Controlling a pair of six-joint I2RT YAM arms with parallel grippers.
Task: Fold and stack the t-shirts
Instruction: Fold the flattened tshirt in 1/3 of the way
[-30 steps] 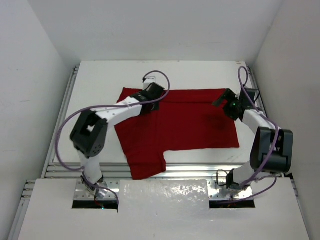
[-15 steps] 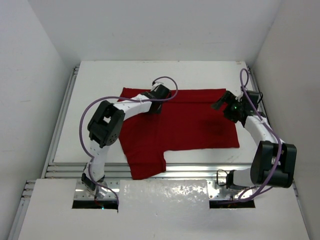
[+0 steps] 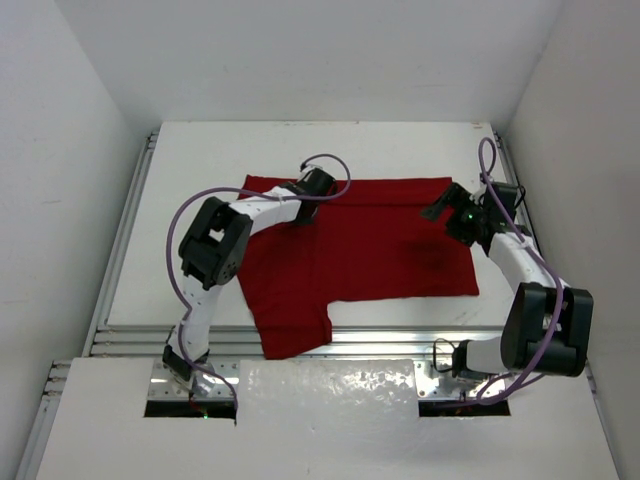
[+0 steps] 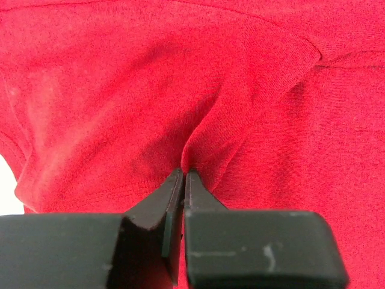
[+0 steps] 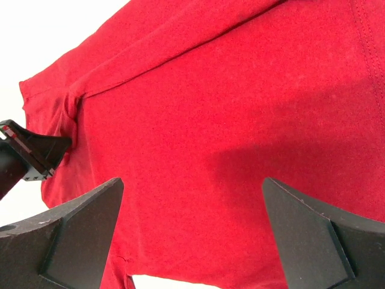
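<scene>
The dark red t-shirt [image 3: 360, 250] lies spread on the white table, one sleeve reaching toward the near edge. My left gripper [image 3: 303, 212] is at the shirt's far left part, shut on a pinched ridge of the t-shirt's cloth [image 4: 198, 144]; the cloth rises in a fold from its fingertips [image 4: 195, 180]. My right gripper [image 3: 442, 204] is open and empty above the shirt's far right corner. In the right wrist view its two fingers [image 5: 78, 229] stand wide apart over flat red cloth [image 5: 228, 120], and the left gripper shows at the left edge [image 5: 27, 153].
White walls close in the table [image 3: 200, 160] on the left, back and right. A metal rail [image 3: 380, 340] runs along the near edge, in front of the arm bases.
My left arm has folded in closer to the shirt, its gripper shifting slightly right along the far edge, now pinching cloth. My right gripper has risen slightly.
</scene>
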